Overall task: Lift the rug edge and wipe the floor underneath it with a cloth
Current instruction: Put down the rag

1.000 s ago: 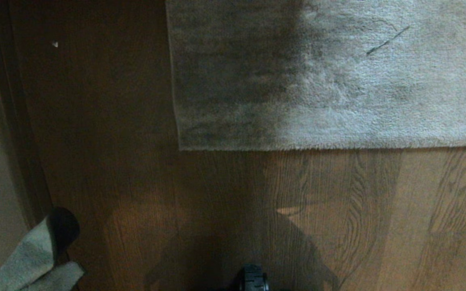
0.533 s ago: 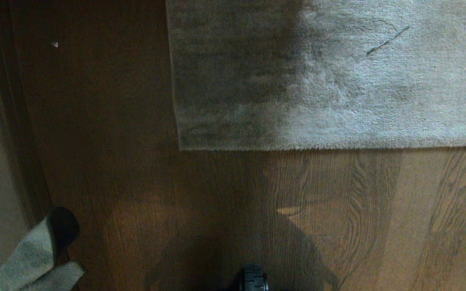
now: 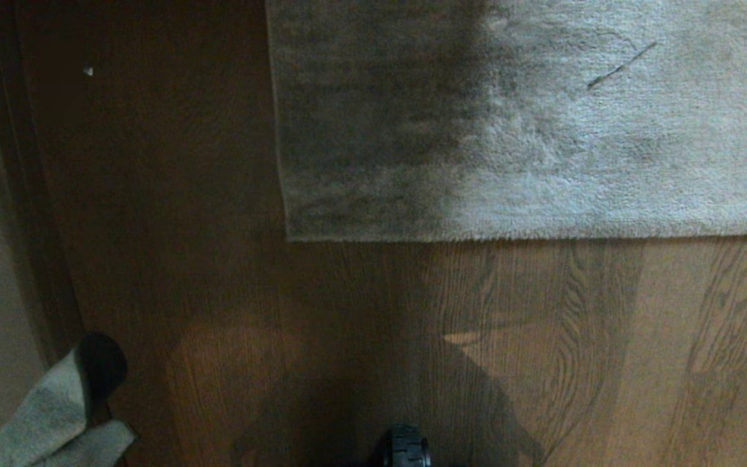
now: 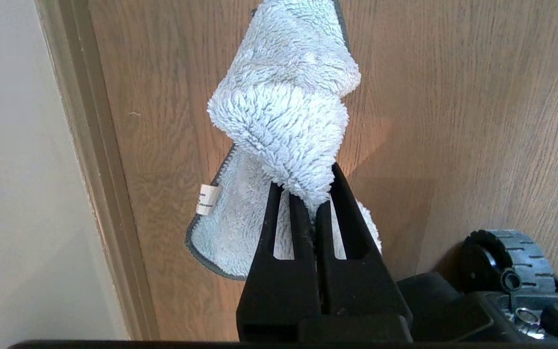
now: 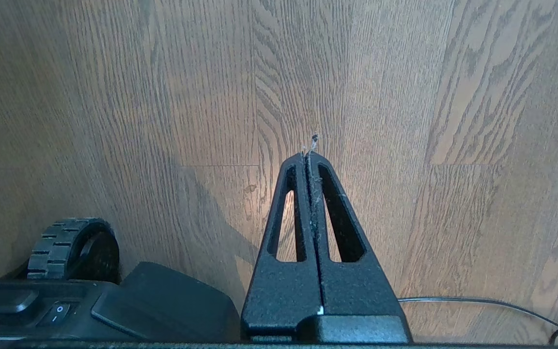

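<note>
Left gripper [image 4: 314, 194] at lower left near beige baseboard [image 4: 92, 160], clenched on fluffy light grey-blue microfibre cloth [image 4: 284, 106], hanging above brown wood-grain plank floor [image 3: 542, 337]. Grey-beige short-pile rug edge [image 3: 509, 235] flat ahead, corner at centre. Right gripper [image 5: 310, 154] closed tight, empty, above floor.

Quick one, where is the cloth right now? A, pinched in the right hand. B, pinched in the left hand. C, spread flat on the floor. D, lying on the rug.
B: the left wrist view shows the cloth clamped in the left hand, hanging above the floor; the right hand is shut and empty.
</note>
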Tool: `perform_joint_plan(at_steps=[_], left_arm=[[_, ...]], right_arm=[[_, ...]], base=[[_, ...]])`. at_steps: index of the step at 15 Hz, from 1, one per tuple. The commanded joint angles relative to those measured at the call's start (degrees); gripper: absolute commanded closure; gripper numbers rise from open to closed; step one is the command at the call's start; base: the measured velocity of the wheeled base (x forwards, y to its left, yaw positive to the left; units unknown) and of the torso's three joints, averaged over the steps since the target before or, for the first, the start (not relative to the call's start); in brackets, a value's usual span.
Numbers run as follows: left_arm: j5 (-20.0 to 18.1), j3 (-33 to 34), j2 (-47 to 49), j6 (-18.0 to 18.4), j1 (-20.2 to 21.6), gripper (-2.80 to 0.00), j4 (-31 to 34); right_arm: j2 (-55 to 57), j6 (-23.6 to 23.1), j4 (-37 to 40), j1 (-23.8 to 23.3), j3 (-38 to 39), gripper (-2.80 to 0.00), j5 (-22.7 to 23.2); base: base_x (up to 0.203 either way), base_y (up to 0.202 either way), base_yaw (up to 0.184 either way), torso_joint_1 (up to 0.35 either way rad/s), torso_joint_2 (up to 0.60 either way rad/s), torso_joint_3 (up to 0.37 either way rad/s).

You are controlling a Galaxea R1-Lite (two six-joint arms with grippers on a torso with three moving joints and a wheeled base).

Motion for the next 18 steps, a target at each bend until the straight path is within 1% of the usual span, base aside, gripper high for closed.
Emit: perform_joint_plan(at_steps=[1,5,7,8,12,14,16,18], left_arm=[[-0.1,0.0,0.0,0.8,0.0,0.00,0.1],[0.3,0.0,0.0,1.4,0.0,0.00,-3.0],[0.0,0.0,0.0,3.9,0.0,0.00,-4.1],[0.0,0.0,0.0,4.4,0.0,0.00,-4.2],[-1.0,0.0,0.0,4.9,0.0,0.00,-3.9],[-0.3,0.0,0.0,4.4,0.0,0.00,-3.8],[-0.9,-1.7,0.7,4.3,0.1,0.00,-3.5],[-1.3,-4.6,4.6,4.3,0.0,0.00,-1.9]], right_arm=[[0.1,0.0,0.0,0.0,0.0,0.00,0.0],[0.1,0.0,0.0,0.0,0.0,0.00,0.0],[0.1,0.0,0.0,0.0,0.0,0.00,0.0],[0.1,0.0,0.0,0.0,0.0,0.00,0.0],[0.1,0.0,0.0,0.0,0.0,0.00,0.0],[0.1,0.0,0.0,0.0,0.0,0.00,0.0],[0.1,0.0,0.0,0.0,0.0,0.00,0.0],[0.1,0.0,0.0,0.0,0.0,0.00,0.0]], base=[[0.000,0.000,0.000,0.000,0.00,0.000],[0.000,0.000,0.000,0.000,0.00,0.000],[0.000,0.000,0.000,0.000,0.00,0.000],[0.000,0.000,0.000,0.000,0.00,0.000],[0.000,0.000,0.000,0.000,0.00,0.000],[0.000,0.000,0.000,0.000,0.00,0.000],[0.000,0.000,0.000,0.000,0.00,0.000],[0.000,0.000,0.000,0.000,0.00,0.000]])
